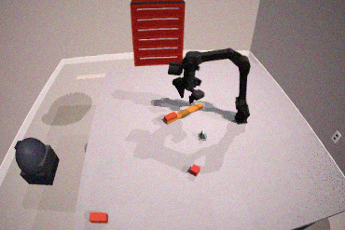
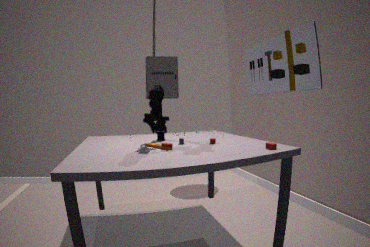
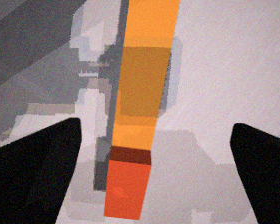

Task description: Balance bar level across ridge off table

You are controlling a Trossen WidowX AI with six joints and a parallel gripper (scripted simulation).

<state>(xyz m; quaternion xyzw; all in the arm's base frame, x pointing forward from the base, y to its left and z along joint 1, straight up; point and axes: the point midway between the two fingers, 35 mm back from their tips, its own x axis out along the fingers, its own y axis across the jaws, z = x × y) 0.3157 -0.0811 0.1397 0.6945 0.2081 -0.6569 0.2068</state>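
The bar (image 1: 186, 112) (image 2: 156, 145) (image 3: 147, 76) is orange-yellow with a red-orange end (image 1: 171, 118) (image 3: 127, 189). It lies on the white table (image 1: 280, 157) at mid-table, left of the arm's base. The ridge (image 1: 202, 135) (image 2: 181, 141) is a small dark wedge that stands apart from the bar, nearer the front. My gripper (image 1: 187, 94) (image 3: 157, 131) is open and empty. It hangs just above the bar, with its fingers on either side of the bar's red end in the wrist view and not touching it.
A small red cube (image 1: 195, 169) (image 2: 212, 140) lies in front of the ridge. A red block (image 1: 98, 217) (image 2: 271, 145) lies near the front edge. A dark domed object (image 1: 34, 159) stands at the left edge. A red drawer cabinet (image 1: 157, 18) stands behind the table.
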